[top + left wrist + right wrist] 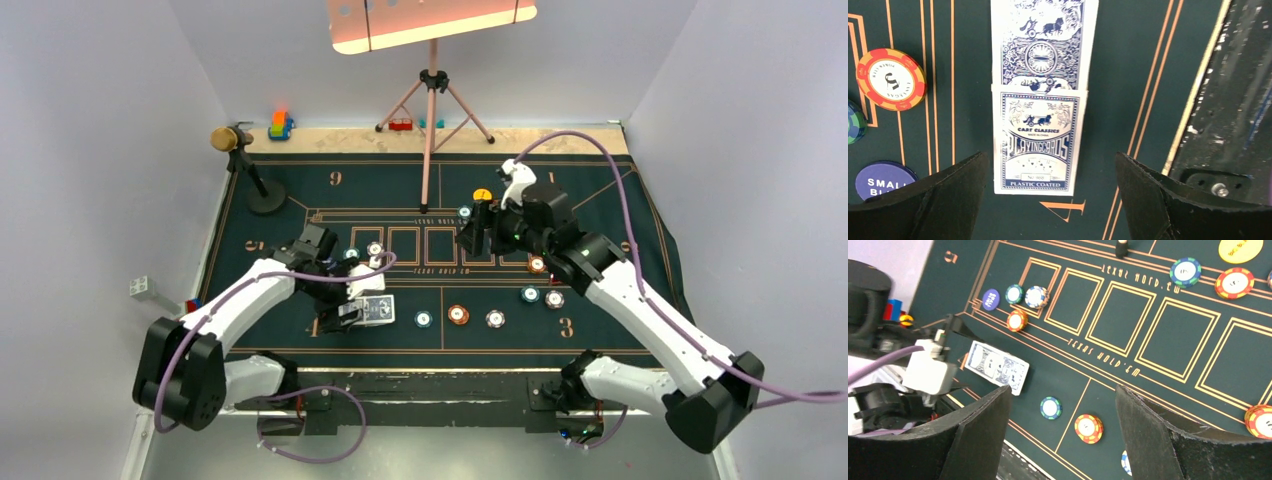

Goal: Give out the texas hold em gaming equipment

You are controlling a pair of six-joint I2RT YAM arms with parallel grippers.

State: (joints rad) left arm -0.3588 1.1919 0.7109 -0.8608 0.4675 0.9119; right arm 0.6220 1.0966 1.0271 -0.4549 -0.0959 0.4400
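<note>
**A:** Where is the left gripper [358, 312]?

**B:** Low over the near left of the green mat [380, 190], with its fingers spread wide. The card box [377, 310] lies flat on the felt between them and touches neither finger.

**A:** Is the box shut?

**B:** The printed face is up. A blue patterned part sticks out of the end away from the gripper. I cannot tell whether that is a flap or cards.

**A:** Any chips close by?

**B:** Yes, just beyond the box on its far side. In the left wrist view there is an orange chip [891, 79] and a dark blue disc [883, 180], with a teal-edged one cut off at the frame edge.

**A:** And the rest?

**B:** A row lies along the near middle of the mat: a teal chip [423, 320], an orange-brown chip [458, 314] and a whitish chip [495, 318]. More sit to the right of those, beside the right arm. A yellow chip [482, 194] lies at the far side.

**A:** What about the right gripper [470, 235]?

**B:** It is raised over the far right of the mat, near the yellow chip. Its fingers are apart and nothing is between them.

**A:** Anything off the mat?

**B:** A microphone [232, 138] and toy blocks [281, 124] are at the far left.
</note>
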